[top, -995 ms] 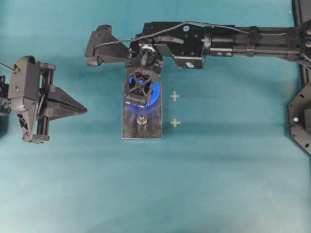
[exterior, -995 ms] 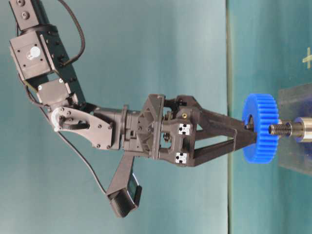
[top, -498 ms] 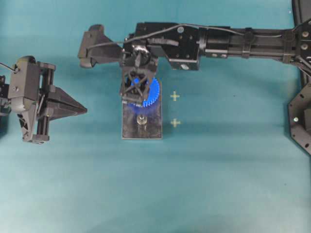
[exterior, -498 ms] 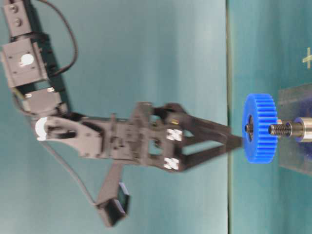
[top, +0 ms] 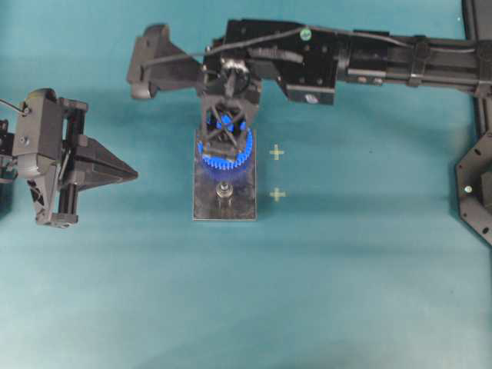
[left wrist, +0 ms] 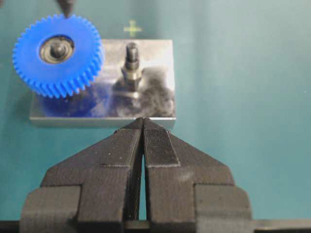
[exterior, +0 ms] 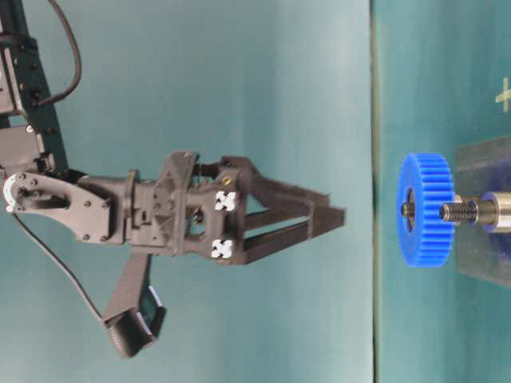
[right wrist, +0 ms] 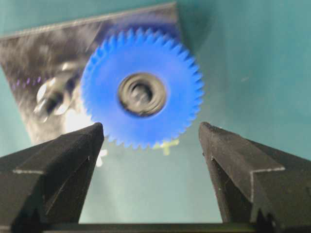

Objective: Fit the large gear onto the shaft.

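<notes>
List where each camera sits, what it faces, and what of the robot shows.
Overhead: above the table, looking down; both arms, gear, plate.
Table-level: beside the table, picture turned sideways; right gripper open, clear of the gear on its shaft.
Left wrist: looks past the shut left gripper at the plate.
Right wrist: looks down between open fingers at the gear.
All four share the gear.

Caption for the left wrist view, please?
Large gear seated on one shaft, second shaft bare, left gripper shut.
</notes>
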You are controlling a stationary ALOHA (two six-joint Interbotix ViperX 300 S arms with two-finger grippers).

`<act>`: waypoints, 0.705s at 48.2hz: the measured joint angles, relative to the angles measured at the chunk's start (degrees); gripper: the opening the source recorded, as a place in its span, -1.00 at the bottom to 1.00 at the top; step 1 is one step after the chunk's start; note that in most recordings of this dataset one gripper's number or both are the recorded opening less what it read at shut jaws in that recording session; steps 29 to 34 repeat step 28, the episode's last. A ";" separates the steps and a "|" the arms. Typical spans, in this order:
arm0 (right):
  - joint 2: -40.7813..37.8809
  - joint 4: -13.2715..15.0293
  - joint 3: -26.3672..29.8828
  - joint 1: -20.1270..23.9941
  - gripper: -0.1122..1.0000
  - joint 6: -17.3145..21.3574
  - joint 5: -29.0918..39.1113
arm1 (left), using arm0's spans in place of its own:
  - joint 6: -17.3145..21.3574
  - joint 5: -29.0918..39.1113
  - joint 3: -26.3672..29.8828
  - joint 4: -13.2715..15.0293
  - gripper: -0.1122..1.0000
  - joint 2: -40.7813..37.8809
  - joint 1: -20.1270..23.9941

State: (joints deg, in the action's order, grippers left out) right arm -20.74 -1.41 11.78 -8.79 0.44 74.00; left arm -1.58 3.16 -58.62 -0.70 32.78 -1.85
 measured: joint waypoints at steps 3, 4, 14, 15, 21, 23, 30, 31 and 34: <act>0.44 -0.18 -0.79 0.18 0.74 0.00 0.00 | 0.00 0.00 -0.18 0.09 -0.80 0.00 0.00; 0.70 -0.26 -1.05 0.18 0.74 0.00 0.00 | 0.00 0.09 -0.26 0.00 -0.80 0.00 0.00; 2.99 -0.53 -2.81 0.53 0.74 0.00 0.00 | 0.00 0.00 -0.53 0.00 -0.80 0.26 0.00; 3.25 -0.53 -2.99 0.62 0.74 0.00 0.00 | 0.00 0.00 -0.53 0.09 -0.80 0.26 0.00; 5.19 -0.62 -4.57 0.97 0.74 0.00 -0.62 | 0.00 0.00 -0.53 0.09 -0.80 0.35 0.00; 5.80 -0.53 -5.19 0.97 0.74 0.00 -0.97 | 0.00 0.00 -0.44 0.09 -0.80 0.35 0.00; 7.56 -0.53 -7.03 1.05 0.74 0.09 -1.76 | 0.00 0.00 -0.53 0.00 -0.80 0.44 0.00; 7.56 -0.53 -7.03 1.05 0.74 0.09 -1.76 | 0.00 0.00 -0.53 0.00 -0.80 0.44 0.00; 7.56 -0.53 -7.03 1.05 0.74 0.09 -1.76 | 0.00 0.00 -0.53 0.00 -0.80 0.44 0.00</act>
